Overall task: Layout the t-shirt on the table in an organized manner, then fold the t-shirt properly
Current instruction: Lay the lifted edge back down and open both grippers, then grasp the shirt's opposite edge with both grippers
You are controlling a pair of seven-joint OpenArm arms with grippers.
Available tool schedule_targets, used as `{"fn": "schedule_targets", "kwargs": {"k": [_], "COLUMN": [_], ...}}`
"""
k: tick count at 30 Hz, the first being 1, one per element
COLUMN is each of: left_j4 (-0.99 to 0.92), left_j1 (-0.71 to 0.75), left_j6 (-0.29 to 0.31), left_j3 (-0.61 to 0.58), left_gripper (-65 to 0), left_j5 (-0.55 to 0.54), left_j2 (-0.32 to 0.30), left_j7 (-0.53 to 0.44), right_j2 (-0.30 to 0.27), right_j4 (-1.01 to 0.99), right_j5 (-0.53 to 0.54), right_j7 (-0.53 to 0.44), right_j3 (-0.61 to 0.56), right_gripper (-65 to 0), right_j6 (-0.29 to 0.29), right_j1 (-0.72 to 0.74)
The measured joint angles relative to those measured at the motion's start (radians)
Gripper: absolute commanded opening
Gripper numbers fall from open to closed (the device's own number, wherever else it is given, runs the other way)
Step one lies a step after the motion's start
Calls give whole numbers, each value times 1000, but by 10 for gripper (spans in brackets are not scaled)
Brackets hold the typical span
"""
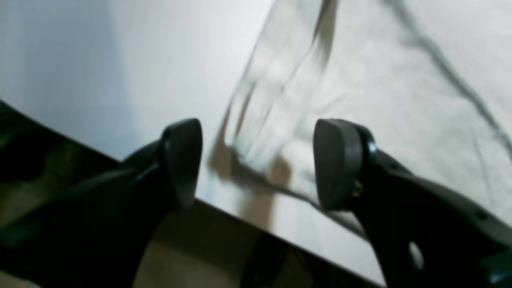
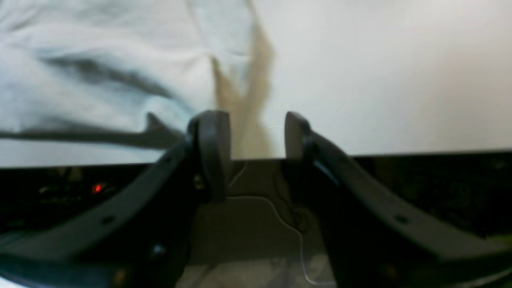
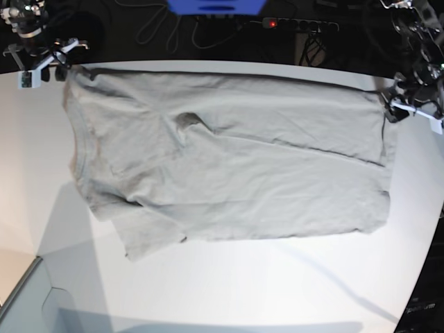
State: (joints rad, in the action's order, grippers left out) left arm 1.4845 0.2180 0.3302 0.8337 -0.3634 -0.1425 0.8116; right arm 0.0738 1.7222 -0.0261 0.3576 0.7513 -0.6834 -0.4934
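Note:
The light grey t-shirt (image 3: 236, 159) lies spread sideways on the white table (image 3: 243, 284), neckline to the left, hem to the right, one sleeve at the lower left. My left gripper (image 1: 257, 160) stands open at the table's far right edge; a blurred corner of the t-shirt (image 1: 380, 80) shows past its fingers, with nothing between them. My right gripper (image 2: 258, 136) is open at the far left edge, with the t-shirt (image 2: 100, 60) just right of it and bare table (image 2: 380, 80) ahead. In the base view the left gripper (image 3: 399, 111) and right gripper (image 3: 59, 69) sit at the shirt's two far corners.
Behind the table's far edge lie a power strip with a red light (image 3: 298, 24), cables and a blue object (image 3: 215, 7). A grey panel (image 3: 28, 298) sits at the lower left. The table edge (image 2: 400, 154) runs right under the right gripper.

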Motion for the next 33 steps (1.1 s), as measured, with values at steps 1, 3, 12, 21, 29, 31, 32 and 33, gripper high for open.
{"fn": "schedule_targets", "kwargs": {"k": [1, 3, 12, 21, 29, 31, 32, 33], "left_j4": [13, 32, -136, -888, -1249, -1246, -1245, -1245], "left_j1": [-13, -55, -397, -797, -911, -904, -900, -897], "left_j6": [4, -1, -5, -12, -100, -118, -117, -117], "left_j3": [16, 54, 53, -240, -319, -319, -320, -320], "left_gripper": [-227, -227, -227, -227, -227, -227, -227, -227], "left_j5": [0, 3, 36, 254, 300, 300, 300, 300], "left_j2": [2, 5, -42, -169, -190, -201, -204, -202], "left_j7": [3, 1, 1, -414, -663, -669, -668, -662], "right_j2": [0, -2, -28, -33, -32, -35, -35, -37], "right_j4": [0, 0, 2, -15, -175, -205, -220, -240], "right_j5": [0, -3, -4, -23, -262, -281, -278, -277], "right_j7": [3, 6, 5, 4, 11, 11, 8, 6], "right_j3": [3, 11, 5, 3, -61, -61, -61, -61], "right_gripper": [-416, -416, -418, -417, -417, -417, -417, -417], "right_j6": [0, 0, 0, 1, 0, 0, 0, 0], "right_j1": [9, 42, 211, 372, 553, 592, 609, 630]}}
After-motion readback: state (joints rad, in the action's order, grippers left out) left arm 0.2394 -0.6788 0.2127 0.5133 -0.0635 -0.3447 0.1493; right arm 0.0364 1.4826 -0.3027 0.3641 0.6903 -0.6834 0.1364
